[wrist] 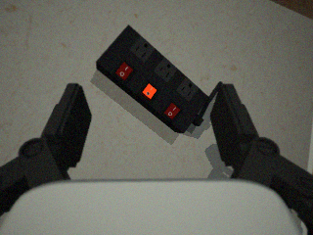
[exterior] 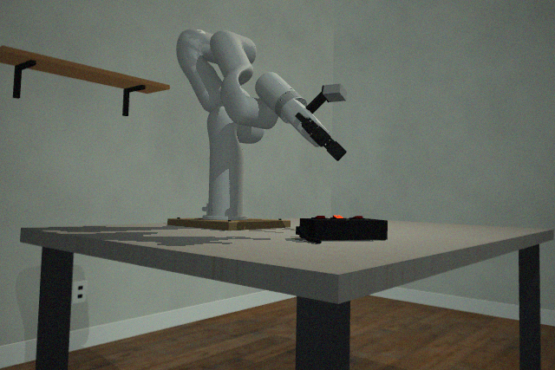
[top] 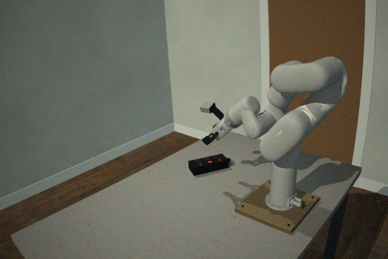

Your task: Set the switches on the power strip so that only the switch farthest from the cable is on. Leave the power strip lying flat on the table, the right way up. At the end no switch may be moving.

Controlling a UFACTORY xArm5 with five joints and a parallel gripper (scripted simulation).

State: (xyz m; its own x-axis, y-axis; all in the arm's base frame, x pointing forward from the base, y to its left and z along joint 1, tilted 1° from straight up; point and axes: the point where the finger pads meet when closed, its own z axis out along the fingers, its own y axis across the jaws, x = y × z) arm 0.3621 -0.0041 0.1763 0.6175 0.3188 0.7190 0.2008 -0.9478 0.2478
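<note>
A black power strip (top: 208, 164) (exterior: 342, 228) (wrist: 161, 73) lies flat on the grey table (top: 125, 218) (exterior: 403, 249) (wrist: 49, 39), the right way up. It has three red rocker switches in a row. The middle switch (wrist: 149, 90) (top: 209, 162) glows bright orange; the two end switches (wrist: 123, 71) (wrist: 171, 111) look dull red. The cable stub (wrist: 202, 110) leaves the end nearest the arm's base. My gripper (top: 208, 138) (exterior: 336, 152) (wrist: 151, 100) is open and empty. It tilts downward and hangs well above the strip, on the side toward the arm.
The arm stands on a wooden base plate (top: 275, 215) (exterior: 228, 223) near the table's right edge. A wall shelf (exterior: 81, 71) hangs behind the table, away from the arm. The table's far edge lies just beyond the strip.
</note>
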